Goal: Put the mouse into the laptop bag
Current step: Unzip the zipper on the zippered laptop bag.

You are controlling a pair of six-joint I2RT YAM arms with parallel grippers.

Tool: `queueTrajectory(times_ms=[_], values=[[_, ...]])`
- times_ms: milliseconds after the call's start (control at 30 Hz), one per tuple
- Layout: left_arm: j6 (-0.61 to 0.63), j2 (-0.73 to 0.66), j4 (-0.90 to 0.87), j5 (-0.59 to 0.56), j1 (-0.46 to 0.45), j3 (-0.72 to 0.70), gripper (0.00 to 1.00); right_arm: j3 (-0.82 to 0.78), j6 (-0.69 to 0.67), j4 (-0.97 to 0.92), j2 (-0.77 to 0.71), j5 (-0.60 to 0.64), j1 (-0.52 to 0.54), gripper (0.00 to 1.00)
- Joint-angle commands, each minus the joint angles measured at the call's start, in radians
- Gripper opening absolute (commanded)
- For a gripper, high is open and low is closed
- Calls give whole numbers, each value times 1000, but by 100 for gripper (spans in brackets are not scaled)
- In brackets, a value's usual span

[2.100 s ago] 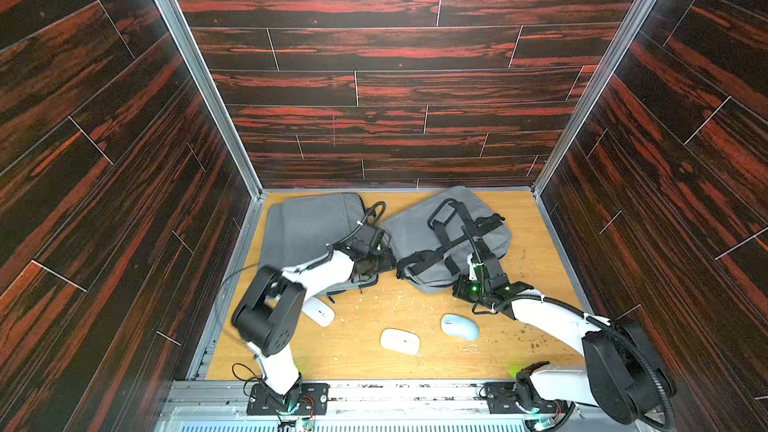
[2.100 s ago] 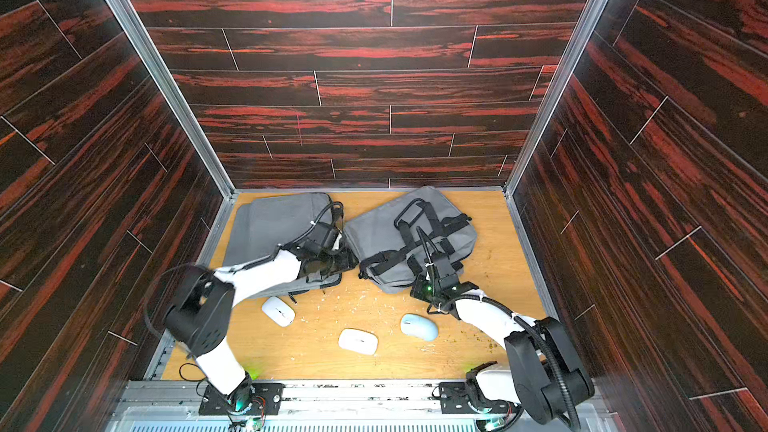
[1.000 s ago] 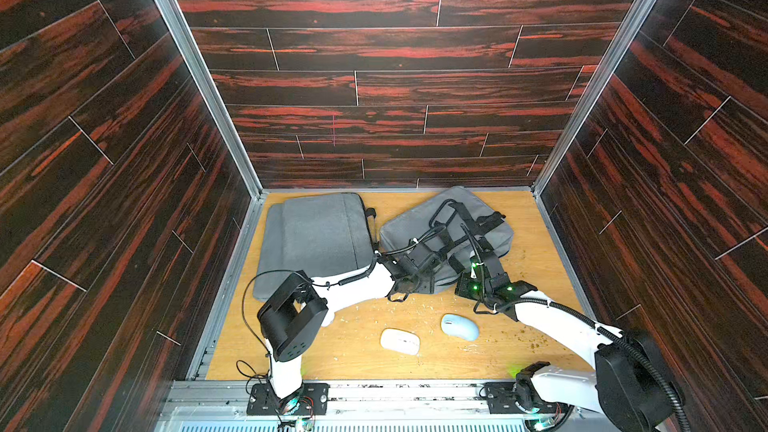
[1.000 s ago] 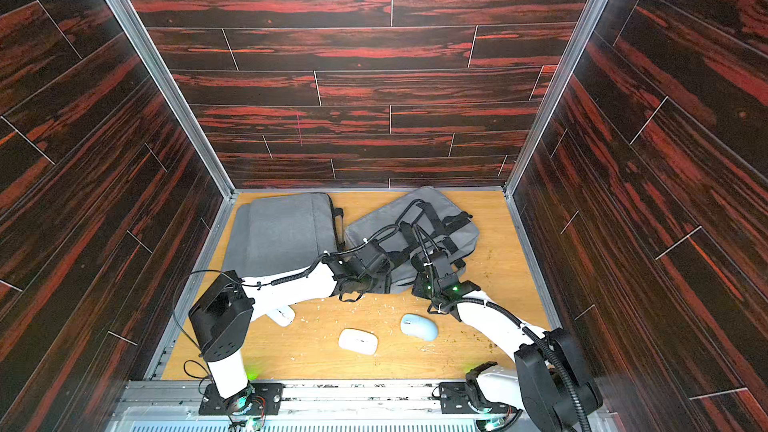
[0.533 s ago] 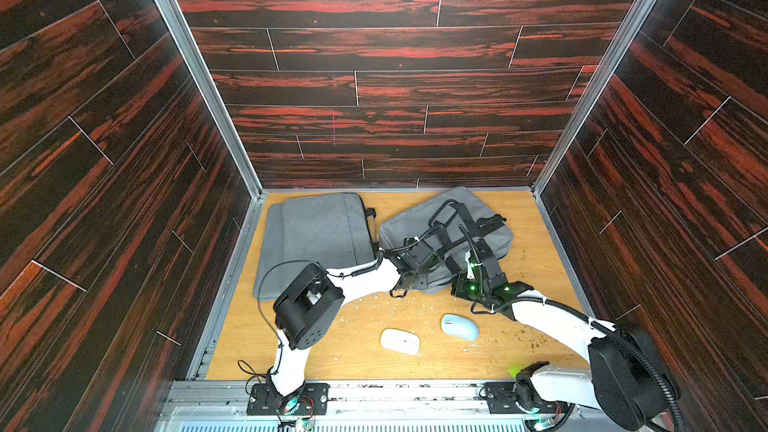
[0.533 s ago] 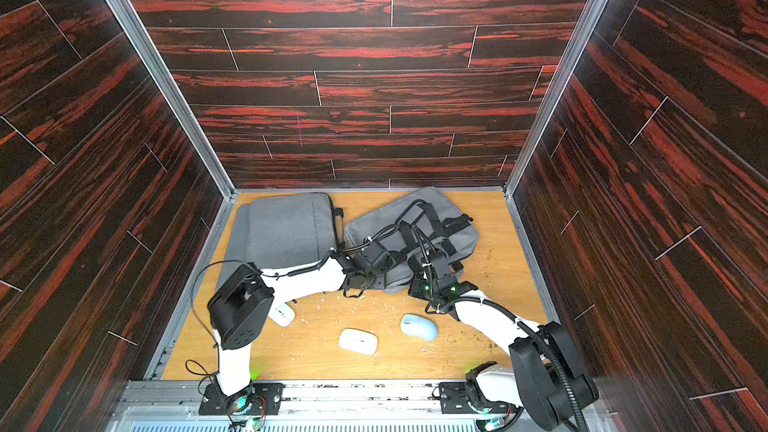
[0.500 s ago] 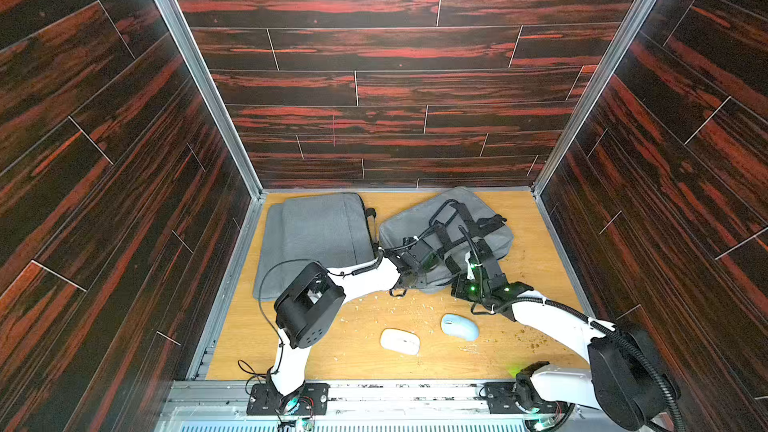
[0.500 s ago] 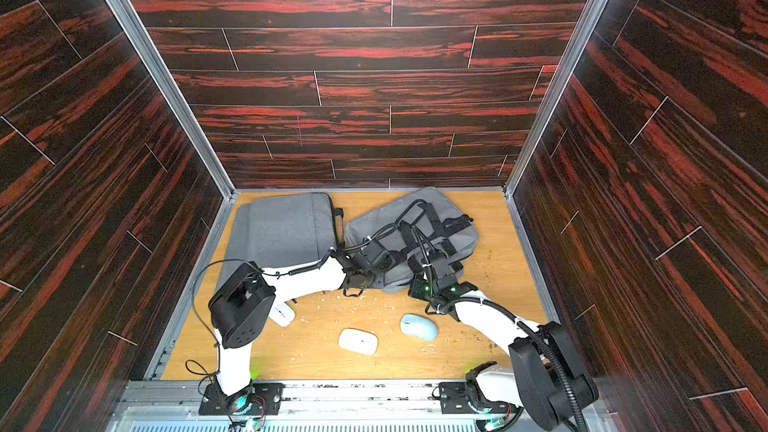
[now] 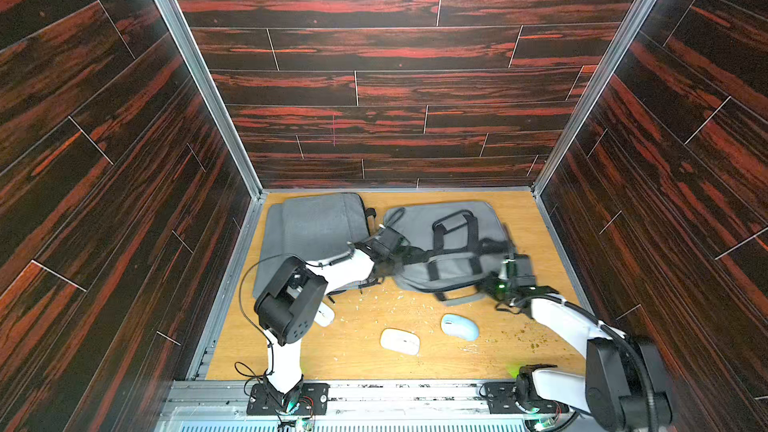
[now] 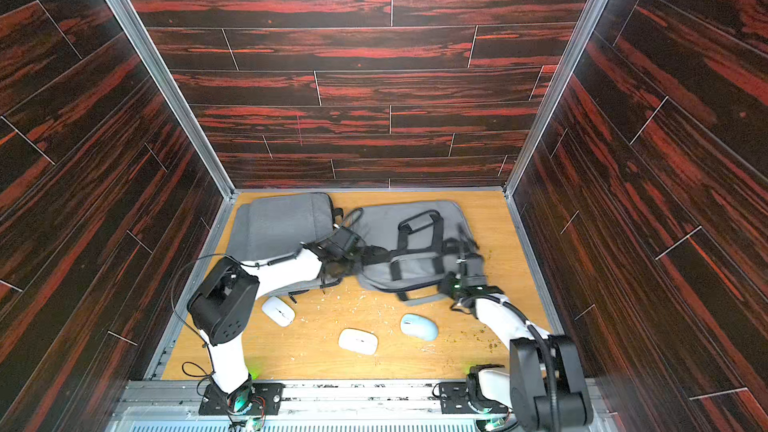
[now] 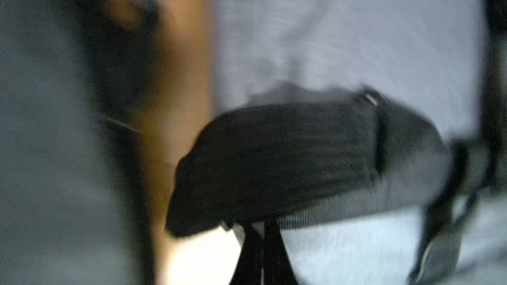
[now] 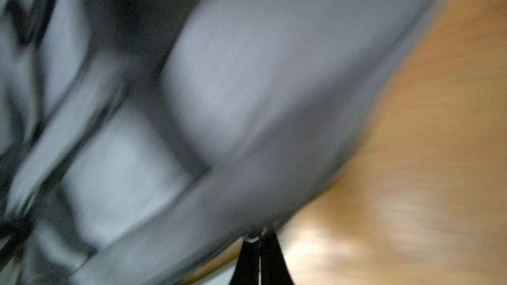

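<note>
Left of centre in both top views, a grey sleeve (image 9: 316,226) is lying flat. The left gripper (image 9: 417,254) is pinching the laptop bag (image 9: 415,222) mid-frame, its jaws together. The right gripper (image 9: 508,246) is clamping the bag's right edge. Three mice are resting on the table (image 9: 498,355) at lower centre: a small white mouse (image 9: 325,314), a flat white mouse (image 9: 400,341) and a blue mouse (image 9: 459,326).

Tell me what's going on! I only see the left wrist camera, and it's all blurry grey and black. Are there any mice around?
Observer: Three lie loose on the table: a blue mouse, a white mouse beside it, and a second white mouse off to the left.
Operator: What's the other arm doing?
Observer: The right pincer is shut on the handled bag's edge.
Operator: Just one bag?
Observer: No, a plain grey bag lies flat beside it.
</note>
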Motion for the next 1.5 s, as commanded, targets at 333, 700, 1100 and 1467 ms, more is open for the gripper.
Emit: queueTrajectory(times_ms=[333, 700, 1100, 1467], values=[[24, -31, -38, -35, 46, -44, 0, 213, -120, -13, 166, -111, -302, 0], [11, -16, -18, 11, 43, -46, 0, 314, -148, 25, 288, -314, -467, 8], [8, 4, -35, 59, -24, 53, 0, 253, -157, -61, 45, -98, -403, 51], [63, -136, -81, 78, -65, 59, 48, 125, -106, -164, -170, 203, 255, 44]])
